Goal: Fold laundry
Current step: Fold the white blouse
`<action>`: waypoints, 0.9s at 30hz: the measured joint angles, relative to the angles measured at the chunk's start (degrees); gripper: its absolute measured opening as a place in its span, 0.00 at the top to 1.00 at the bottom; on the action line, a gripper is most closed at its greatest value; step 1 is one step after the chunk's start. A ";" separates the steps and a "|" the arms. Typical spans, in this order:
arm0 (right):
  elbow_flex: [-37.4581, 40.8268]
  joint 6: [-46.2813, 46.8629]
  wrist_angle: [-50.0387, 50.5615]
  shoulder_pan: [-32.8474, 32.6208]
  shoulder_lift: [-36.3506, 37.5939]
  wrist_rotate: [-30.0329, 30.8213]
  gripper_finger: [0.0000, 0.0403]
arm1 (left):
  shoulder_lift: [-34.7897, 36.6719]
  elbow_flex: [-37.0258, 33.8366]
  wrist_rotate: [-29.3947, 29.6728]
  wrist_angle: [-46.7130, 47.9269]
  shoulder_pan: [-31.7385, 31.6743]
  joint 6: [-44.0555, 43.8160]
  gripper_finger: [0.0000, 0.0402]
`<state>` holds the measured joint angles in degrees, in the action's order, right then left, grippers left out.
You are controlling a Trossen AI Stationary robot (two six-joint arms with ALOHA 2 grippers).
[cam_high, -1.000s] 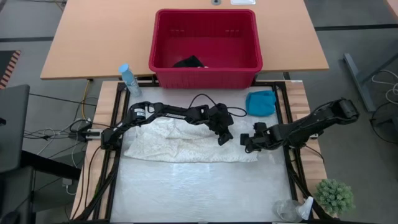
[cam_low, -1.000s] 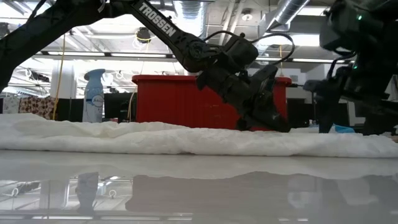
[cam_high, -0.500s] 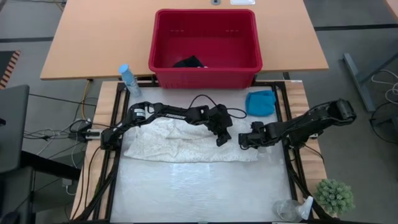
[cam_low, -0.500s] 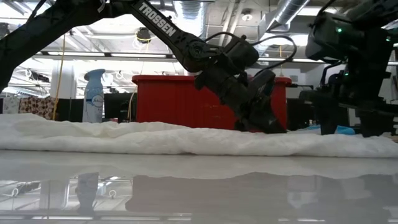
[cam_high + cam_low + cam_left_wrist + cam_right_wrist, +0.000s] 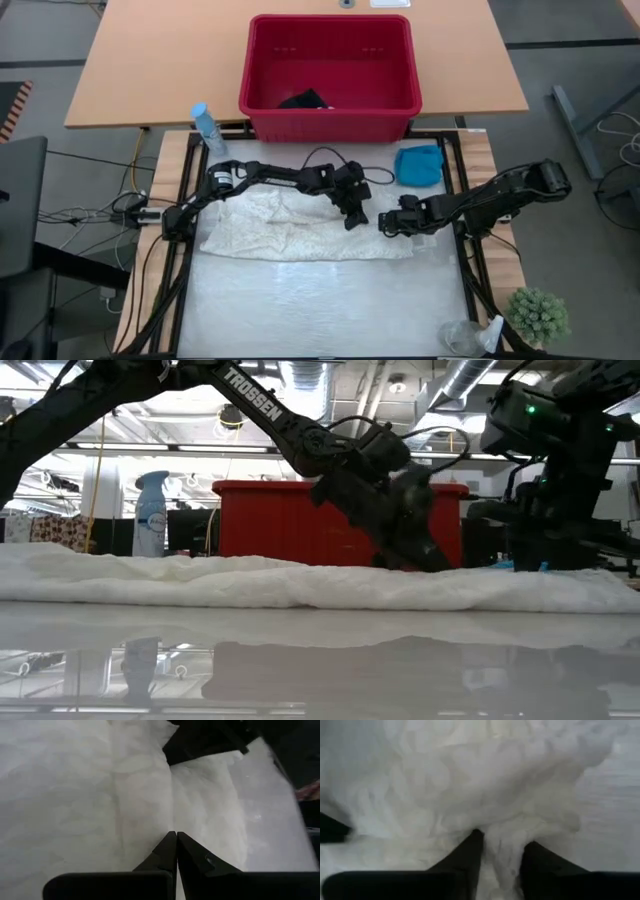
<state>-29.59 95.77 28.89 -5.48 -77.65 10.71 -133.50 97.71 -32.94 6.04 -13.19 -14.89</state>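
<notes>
With the left gripper (image 5: 176, 836) clenched empty and the right gripper (image 5: 501, 851) pinching the cream lacy cloth (image 5: 290, 228), a shallow bite risked slipping.

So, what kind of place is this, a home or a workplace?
Most likely a workplace, a lab or workshop: exposed ceiling ducts overhead, a robot work table with a cream cloth spread on it, and a red basket on a plain wooden desk.

Three cloth items are showing: one cream-white lacy cloth (image 5: 300, 225), one turquoise garment (image 5: 419, 164) and one dark garment (image 5: 304, 100). One red basket (image 5: 331, 118), two spray bottles (image 5: 206, 125), one small plant (image 5: 538, 313) and two robot arms are sharing the scene.
</notes>
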 joint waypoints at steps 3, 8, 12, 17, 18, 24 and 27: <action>0.09 -0.53 -1.23 0.10 -0.04 0.09 0.79 | 2.81 -0.01 -2.23 4.60 -2.01 0.23 1.00; 0.09 -1.79 -1.56 0.69 0.15 0.13 0.95 | 10.94 0.00 -1.40 11.55 -5.15 3.89 1.00; -0.22 -1.74 -1.49 0.59 1.11 0.36 0.95 | 19.21 0.00 -0.59 20.47 -7.18 6.47 1.00; -3.33 -3.72 2.06 0.68 2.62 1.03 0.95 | 30.03 0.03 7.18 31.06 -7.65 12.10 1.00; -4.34 -4.15 3.14 0.78 2.74 1.25 0.95 | 31.88 0.03 8.80 32.88 -7.65 13.26 1.00; -9.83 -7.23 4.48 0.87 2.05 2.32 0.95 | 40.20 -4.76 10.56 38.89 -7.54 15.76 1.00; -12.02 -7.88 4.06 1.16 2.19 2.79 0.95 | 44.08 -10.14 11.00 38.30 -7.80 14.01 1.00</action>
<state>-41.61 87.89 32.95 -4.32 -75.46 13.50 -89.41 87.57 -21.94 44.34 -20.99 -0.88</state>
